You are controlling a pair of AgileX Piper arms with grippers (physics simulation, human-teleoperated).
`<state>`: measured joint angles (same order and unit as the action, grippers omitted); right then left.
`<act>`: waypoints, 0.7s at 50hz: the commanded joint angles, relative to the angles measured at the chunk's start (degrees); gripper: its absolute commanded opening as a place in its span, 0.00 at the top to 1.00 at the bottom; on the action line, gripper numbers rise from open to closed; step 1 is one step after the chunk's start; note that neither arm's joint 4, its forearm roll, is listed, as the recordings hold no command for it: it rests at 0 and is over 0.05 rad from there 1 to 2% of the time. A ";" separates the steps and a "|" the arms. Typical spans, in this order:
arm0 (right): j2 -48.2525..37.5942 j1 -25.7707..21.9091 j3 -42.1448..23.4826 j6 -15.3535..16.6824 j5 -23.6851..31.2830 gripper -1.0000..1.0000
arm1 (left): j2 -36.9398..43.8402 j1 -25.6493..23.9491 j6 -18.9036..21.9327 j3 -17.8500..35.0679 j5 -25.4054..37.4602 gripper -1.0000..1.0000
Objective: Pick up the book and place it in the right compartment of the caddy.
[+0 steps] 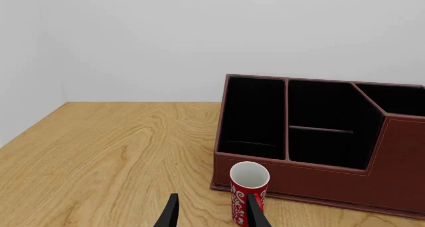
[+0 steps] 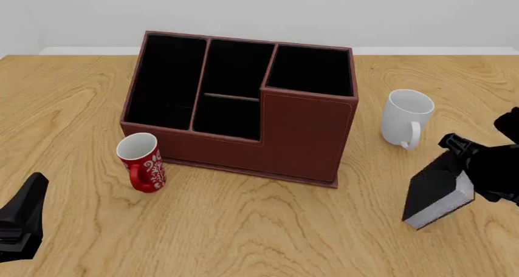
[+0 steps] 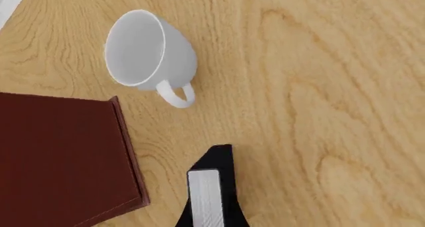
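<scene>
Broadly, one table [image 2: 268,228] held one caddy [image 2: 304,137], its tall right compartment [image 2: 310,70] showing only black lining. Right of it, the right gripper [image 2: 464,161] hung tilted above the wood, clamped on the single book [image 2: 436,192], which slanted clear of the table. The left gripper [image 1: 211,214] hovered low with parted fingers near the red mug [image 2: 142,161]. Two mugs stood: that one and a white mug [image 2: 405,118].

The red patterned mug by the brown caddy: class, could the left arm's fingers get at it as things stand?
Probably yes. The red patterned mug stands upright just ahead of the left gripper, whose fingers are open, with nothing between them.
</scene>
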<state>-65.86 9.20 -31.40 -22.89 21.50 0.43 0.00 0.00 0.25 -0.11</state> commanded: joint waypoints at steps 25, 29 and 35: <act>10.52 -17.57 -12.28 4.21 23.40 1.00 | 0.00 0.00 0.00 0.00 0.00 0.00; 10.18 -23.94 -14.07 1.75 24.41 1.00 | 0.00 0.00 0.00 0.00 0.00 0.00; 7.93 -25.45 -20.57 6.26 27.24 1.00 | 0.00 0.00 0.00 0.00 0.00 0.00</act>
<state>-56.77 -9.20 -43.38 -17.76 43.97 0.43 0.00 0.00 0.25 -0.11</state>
